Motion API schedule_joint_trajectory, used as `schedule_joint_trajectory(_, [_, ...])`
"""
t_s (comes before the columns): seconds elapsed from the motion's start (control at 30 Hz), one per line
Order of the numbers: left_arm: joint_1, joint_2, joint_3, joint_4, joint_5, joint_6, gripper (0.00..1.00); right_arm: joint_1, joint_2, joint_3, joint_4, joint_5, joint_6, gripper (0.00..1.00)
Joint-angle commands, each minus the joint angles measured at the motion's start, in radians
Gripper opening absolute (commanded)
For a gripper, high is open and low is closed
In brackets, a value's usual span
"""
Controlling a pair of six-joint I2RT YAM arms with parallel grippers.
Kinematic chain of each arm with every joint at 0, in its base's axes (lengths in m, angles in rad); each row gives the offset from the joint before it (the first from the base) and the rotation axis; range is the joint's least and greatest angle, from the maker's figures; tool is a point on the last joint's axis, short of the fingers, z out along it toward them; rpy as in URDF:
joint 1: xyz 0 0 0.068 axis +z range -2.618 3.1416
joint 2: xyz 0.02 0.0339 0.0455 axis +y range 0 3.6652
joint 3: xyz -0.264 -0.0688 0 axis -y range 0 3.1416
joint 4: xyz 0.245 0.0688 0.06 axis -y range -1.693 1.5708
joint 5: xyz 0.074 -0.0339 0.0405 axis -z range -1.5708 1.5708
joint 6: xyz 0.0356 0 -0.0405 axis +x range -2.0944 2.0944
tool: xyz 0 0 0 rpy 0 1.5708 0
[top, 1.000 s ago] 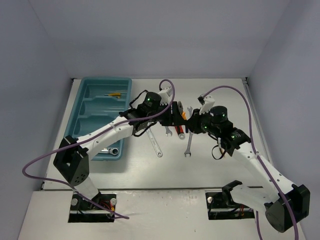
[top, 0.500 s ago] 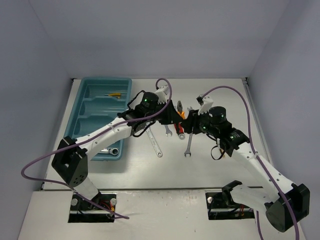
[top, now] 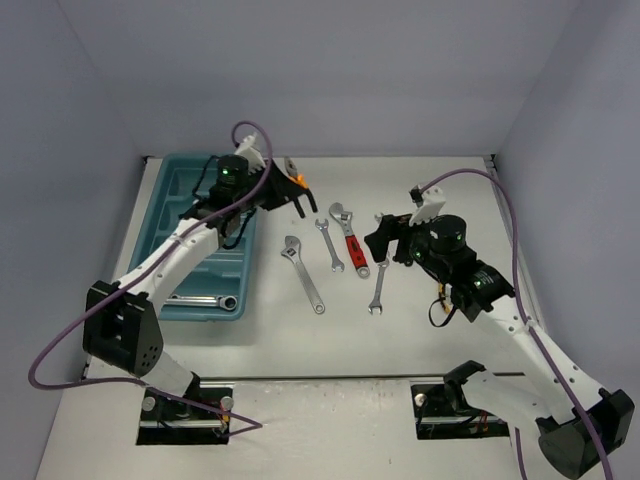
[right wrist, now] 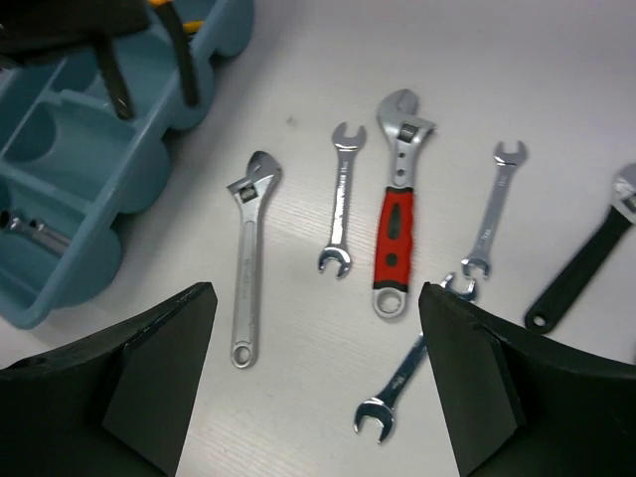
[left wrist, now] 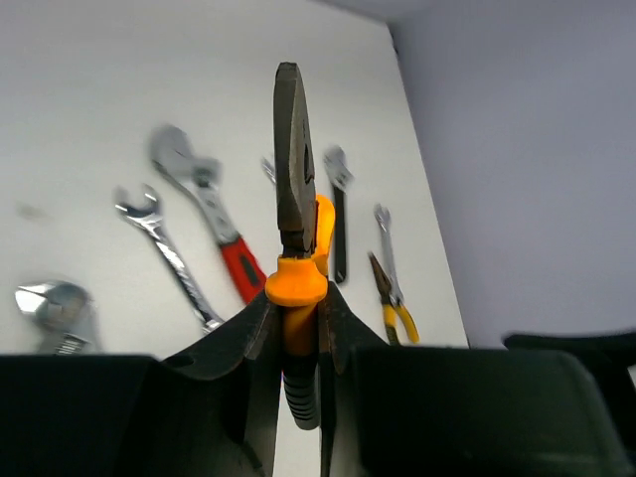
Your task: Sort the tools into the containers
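My left gripper [top: 291, 186] is shut on orange-and-black pliers [left wrist: 294, 189], which it holds in the air at the far right corner of the teal tray [top: 175, 262]. The containers are the tray's long compartments; the nearest one holds a silver wrench [top: 208, 298]. My right gripper [right wrist: 318, 388] is open and empty above the loose tools. Under it lie a silver adjustable wrench [right wrist: 246, 268], a small combination wrench [right wrist: 340, 209], a red-handled adjustable wrench [right wrist: 396, 229] and a small open-end wrench [right wrist: 405, 376].
Further right lie another small wrench [right wrist: 493, 207] and a black-handled wrench [right wrist: 581, 273]. Yellow-handled pliers [left wrist: 394, 300] show in the left wrist view. The tray's corner [right wrist: 94, 194] sits left of the tools. Purple cables loop over both arms.
My left arm has swung left from the middle of the table to the tray's corner, carrying the pliers. My right gripper has opened.
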Motion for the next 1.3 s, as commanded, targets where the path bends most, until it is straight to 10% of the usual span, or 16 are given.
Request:
schedule_joint_trajectory(0.0, [0.165, -0.031, 0.061, 0.111, -0.087, -0.018, 0.0, -0.026, -0.016, 0.05, -0.049, 0.174, 0.006, 0.8])
schedule_joint_trajectory(0.67, [0.476, 0.589, 0.521, 0.111, -0.208, -0.24, 0.04, -0.118, 0.012, 0.031, -0.122, 0.155, 0.022, 0.8])
schedule_joint_trajectory(1.03, [0.48, 0.541, 0.495, -0.038, -0.289, -0.236, 0.68, -0.219, 0.048, 0.04, -0.198, 0.227, 0.041, 0.78])
schedule_joint_trajectory(1.27, [0.475, 0.404, 0.464, -0.172, -0.267, -0.194, 0.79, -0.286, 0.133, 0.026, -0.297, 0.335, 0.161, 0.74])
